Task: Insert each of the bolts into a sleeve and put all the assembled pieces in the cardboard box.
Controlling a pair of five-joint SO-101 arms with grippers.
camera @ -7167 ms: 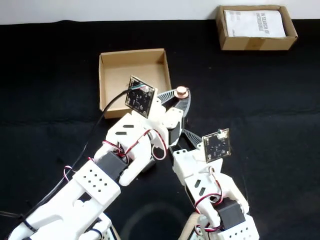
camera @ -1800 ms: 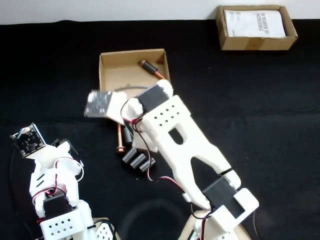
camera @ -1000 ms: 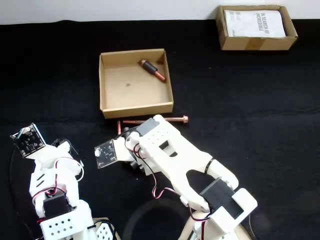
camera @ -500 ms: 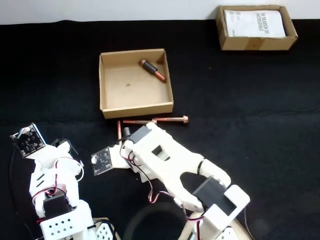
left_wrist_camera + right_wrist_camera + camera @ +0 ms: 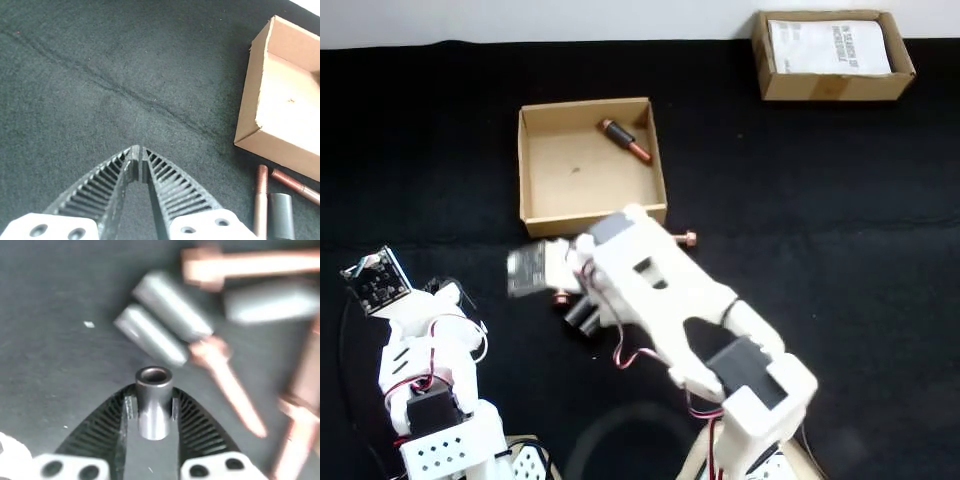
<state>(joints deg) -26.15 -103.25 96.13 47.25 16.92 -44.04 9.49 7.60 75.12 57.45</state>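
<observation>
lifting away, right tool [image 5: 152,391] now grips 1 sleeve [image 5: 153,412].

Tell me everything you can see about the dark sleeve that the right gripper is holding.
The dark grey metal sleeve is a short, smooth hollow tube with a slight sheen, its open round end facing toward the wrist camera. The right gripper's black ribbed fingers clamp it from both sides near their tips. It seems held above the black cloth, where more sleeves and copper-coloured bolts lie.
</observation>
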